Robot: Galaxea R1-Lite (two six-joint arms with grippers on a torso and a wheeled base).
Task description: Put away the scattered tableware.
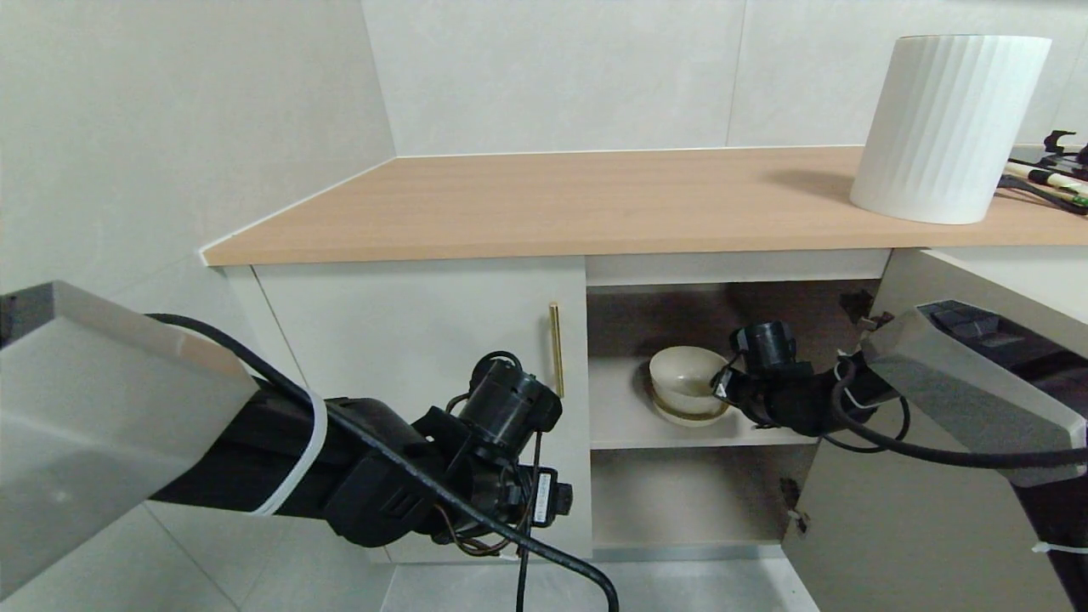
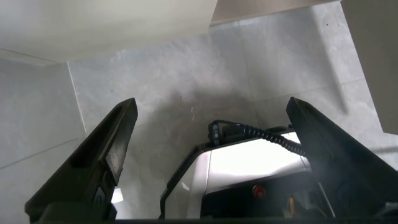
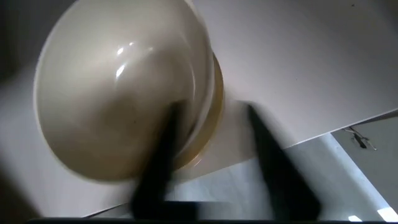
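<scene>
Step in hand, as I judge it: setting a bowl down inside the cupboard, at or near the point of release.

Right gripper (image 1: pixel 722 389) is reached in through the open door (image 1: pixel 892 510), at the level of the upper shelf (image 1: pixel 620 416). The cream bowl (image 1: pixel 684 378) sits directly ahead of its fingertips. The bowl is tilted, mouth turned toward the gripper, and leans on a gold-rimmed dish (image 1: pixel 688 418) beneath it.

Right jaws stand apart and straddle the bowl's rim, one finger across the inner face and the other outside. There is a gap on the outer side, so I take it as not clamped.

Left gripper (image 2: pixel 211 106) hangs low, jaws spread wide, nothing between them, only pale floor beyond its tips.

Next move, my judgement: draw the right gripper straight back off the rim without hooking it. The bowl rests aslant and could slide or rock off the dish. After that, the door needs closing.

View differences:
- The head view gives the layout: the shelf, and the closed door (image 1: pixel 408 340) just beyond the left wrist. It hides the right fingers behind the wrist.
- The right wrist view shows the finger placement on the bowl (image 3: pixel 118 106) and the dish (image 3: pixel 214 81) behind it. The fingers are blurred there, so actual contact is uncertain.
- The left wrist view alone settles that gripper's spread.
</scene>
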